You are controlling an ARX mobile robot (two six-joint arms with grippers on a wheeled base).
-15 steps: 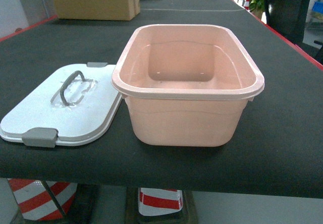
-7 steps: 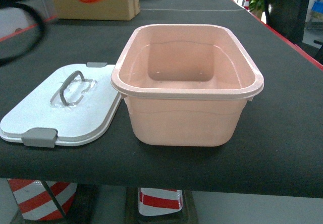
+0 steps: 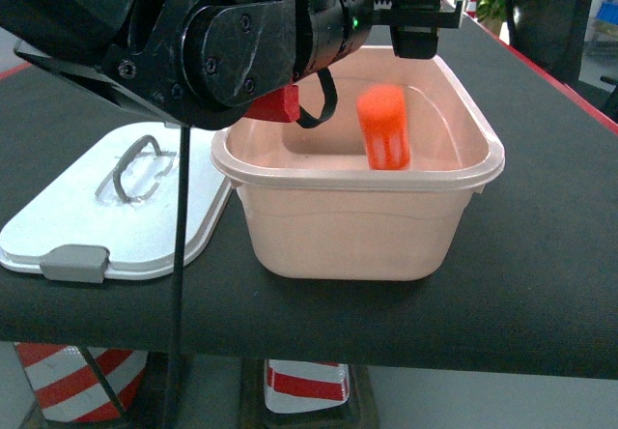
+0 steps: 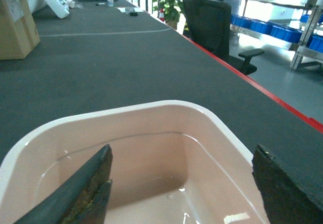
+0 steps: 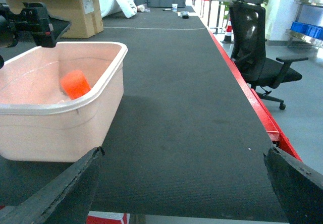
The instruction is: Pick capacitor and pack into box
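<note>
We have our left gripper [image 3: 420, 9] over the far side of the box [image 3: 357, 226], its jaws spread wide with nothing between them; our left wrist view looks forward across the pink tub between the two parted fingers [image 4: 88, 183]. The orange capacitor [image 3: 383, 127] is inside the box, blurred and tilted, apparently dropping or just settling toward the floor near the right wall; the right wrist view shows the same orange piece [image 5: 75, 84] within the tub walls. Our right gripper [image 5: 181, 193] waits apart from the box, low over the dark table [image 5: 192, 108] to its right, jaws wide and carrying nothing. The white lid [image 3: 116, 207] lies flat on the table just left of the box, touching its side, so the box stands uncovered. We judge this piece effectively packed; what remains is drawing the left arm clear and fetching any further capacitors, none of which we can see here.
</note>
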